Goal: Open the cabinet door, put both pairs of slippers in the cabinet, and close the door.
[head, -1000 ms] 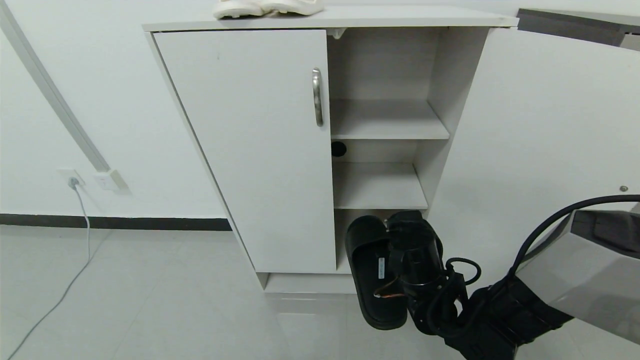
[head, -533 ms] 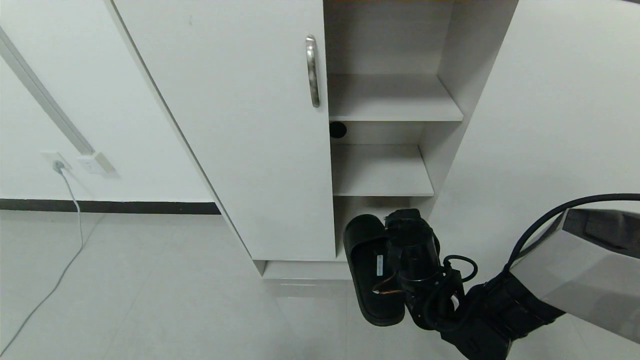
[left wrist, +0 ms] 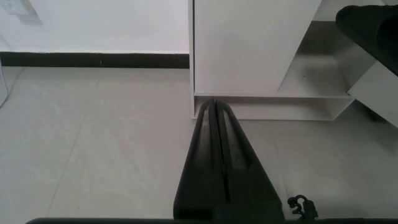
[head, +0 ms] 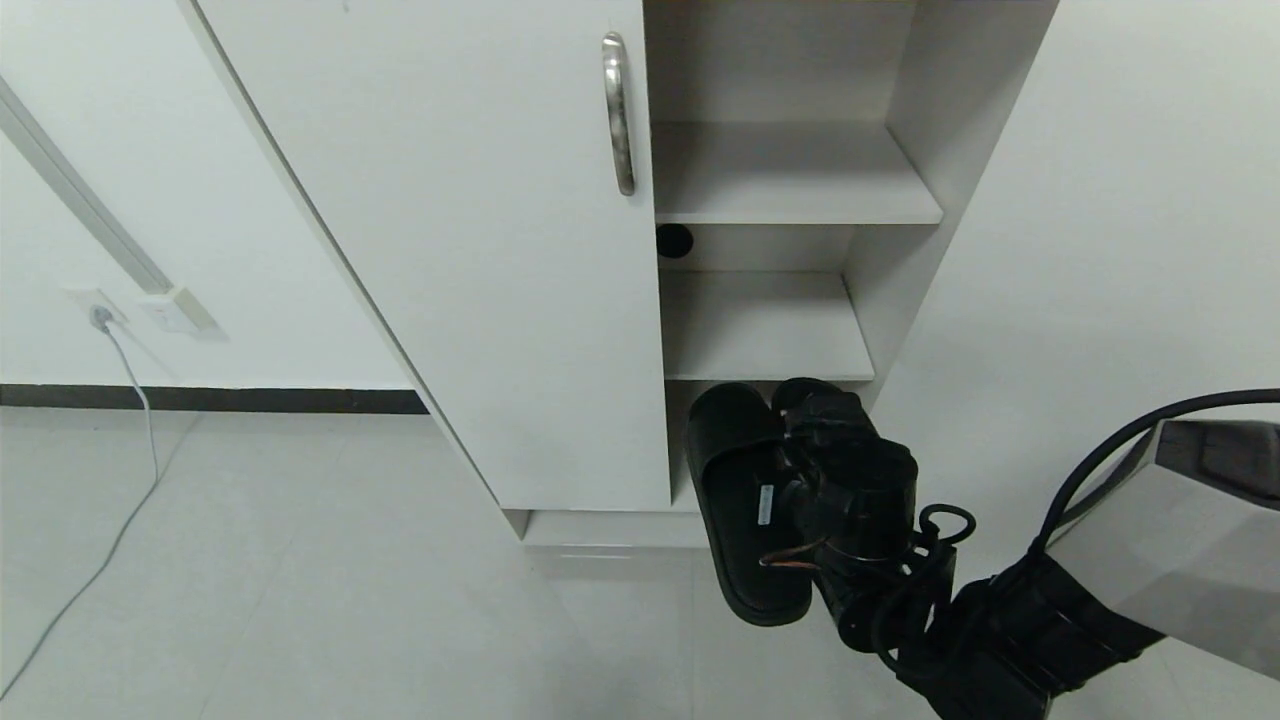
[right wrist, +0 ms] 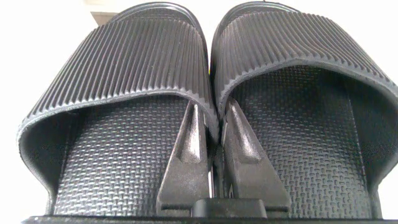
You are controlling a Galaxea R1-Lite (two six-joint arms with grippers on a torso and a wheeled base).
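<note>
Right gripper point(right wrist: 213, 127): clamped on the slippers point(head: 745, 500) by their inner straps, lower centre.
Left gripper point(left wrist: 216, 109): closed, empty.
Risk: toes catch the shelf point(head: 765, 330) edge above, twisting the pair loose.

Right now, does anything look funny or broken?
Nothing looks broken. The black slippers hang in the air, low in front of the open cabinet, pinched side by side by the right gripper.

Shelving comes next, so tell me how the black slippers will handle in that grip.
The black slippers look like soft rubber, so probably light and bendy. The right pincer pinches both ribbed straps' inner edges, and that texture likely resists slipping. Held only by the straps, the heels may sag or swing.
</note>
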